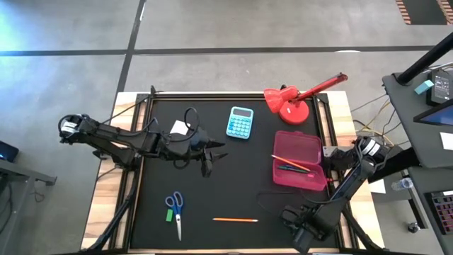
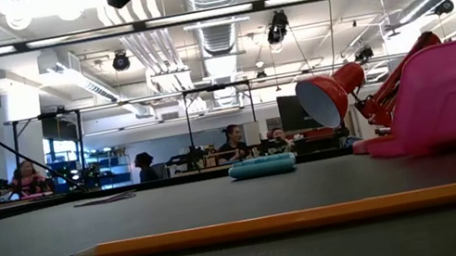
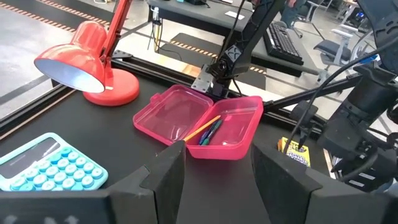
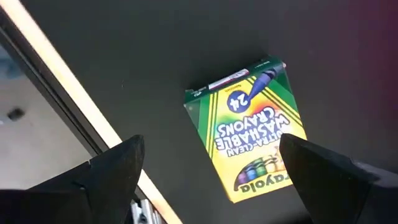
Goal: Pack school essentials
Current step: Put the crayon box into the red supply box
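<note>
Right gripper hangs spread wide and empty above our yellow-green cardboard crayon box, which lies flat on the black counter near its front right corner, just inside the edge. Left gripper sits released too, hovering over the counter's middle with nothing between its fingers. Going down in size, we see the red desk lamp at the back right, then the open pink plastic case in front of it, holding an orange pencil and a blue pen. The light blue calculator rests back centre. Blue-handled scissors lie front left, touching a tiny green block. One thin orange pencil lies front centre.
</note>
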Tool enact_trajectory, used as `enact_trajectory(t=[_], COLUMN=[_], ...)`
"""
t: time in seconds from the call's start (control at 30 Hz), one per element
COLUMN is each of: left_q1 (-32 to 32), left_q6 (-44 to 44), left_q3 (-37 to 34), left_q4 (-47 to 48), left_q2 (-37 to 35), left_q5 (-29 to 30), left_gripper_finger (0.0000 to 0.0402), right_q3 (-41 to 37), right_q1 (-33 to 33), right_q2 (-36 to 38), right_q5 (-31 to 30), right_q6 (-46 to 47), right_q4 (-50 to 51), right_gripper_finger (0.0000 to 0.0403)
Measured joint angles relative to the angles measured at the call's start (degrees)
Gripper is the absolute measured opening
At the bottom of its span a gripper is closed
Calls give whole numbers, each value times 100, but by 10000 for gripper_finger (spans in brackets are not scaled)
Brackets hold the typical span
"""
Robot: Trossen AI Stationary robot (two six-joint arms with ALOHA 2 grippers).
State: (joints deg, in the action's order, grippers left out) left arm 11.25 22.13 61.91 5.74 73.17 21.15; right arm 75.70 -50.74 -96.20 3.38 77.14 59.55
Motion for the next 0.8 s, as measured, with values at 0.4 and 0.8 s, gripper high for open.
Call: enact_trajectory(t=[0.4,0.8], left_q1=[0,-2], left_q6=[-2,-41], left_q3=[-7,-7], left_q4=[-4,-6], left_q2=[0,0], left_q5=[0,0], left_gripper_finger=[167,167], right_q3=[-2,-7], right_q1=[-38,-87], right_q2=[2,4], right_q5=[-57,-47], right_q6=[364,2120], right_q4=[-229,-1050], right_gripper_finger=[364,364])
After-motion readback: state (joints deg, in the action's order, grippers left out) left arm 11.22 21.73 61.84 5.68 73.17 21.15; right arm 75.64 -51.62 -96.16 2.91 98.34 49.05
